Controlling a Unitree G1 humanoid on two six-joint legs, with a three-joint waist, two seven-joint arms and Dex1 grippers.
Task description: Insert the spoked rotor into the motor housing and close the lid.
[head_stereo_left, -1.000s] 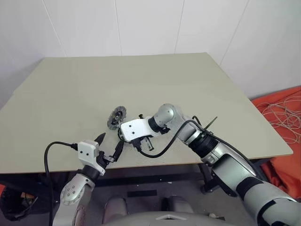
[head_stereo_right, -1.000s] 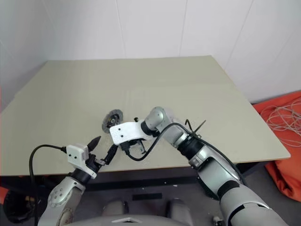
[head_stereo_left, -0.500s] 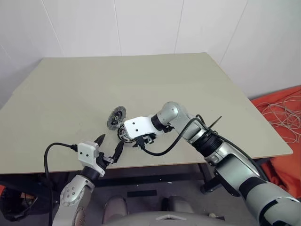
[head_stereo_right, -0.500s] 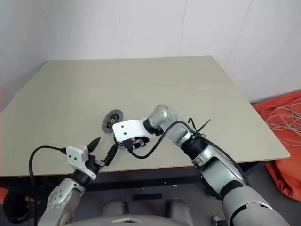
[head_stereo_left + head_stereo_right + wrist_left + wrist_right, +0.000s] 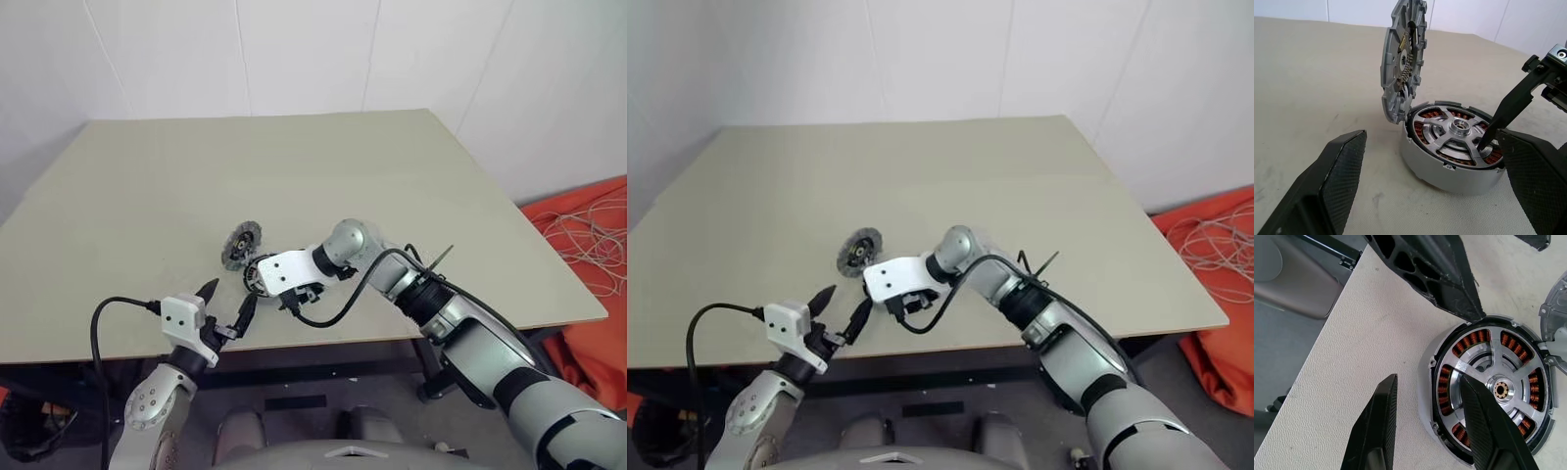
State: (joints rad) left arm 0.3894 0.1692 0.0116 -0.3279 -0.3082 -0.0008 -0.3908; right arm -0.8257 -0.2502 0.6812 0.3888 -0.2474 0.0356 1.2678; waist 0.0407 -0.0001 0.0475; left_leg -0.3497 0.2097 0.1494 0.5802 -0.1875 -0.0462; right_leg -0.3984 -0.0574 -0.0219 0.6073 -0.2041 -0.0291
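- Hovering at the desk's (image 5: pixel 118 176) near edge, the left claw (image 5: pixel 227 305) gapes wide with nothing in it.
- Standing on edge, the lid (image 5: pixel 1400 58) leans at the motor housing's (image 5: pixel 1449 166) 10 o'clock.
- Seated inside the housing, the spoked rotor (image 5: pixel 1459 134) shows its hub.
- Straddling the housing's rim, the right claw (image 5: pixel 1425 421) is parted, one finger on the rotor.
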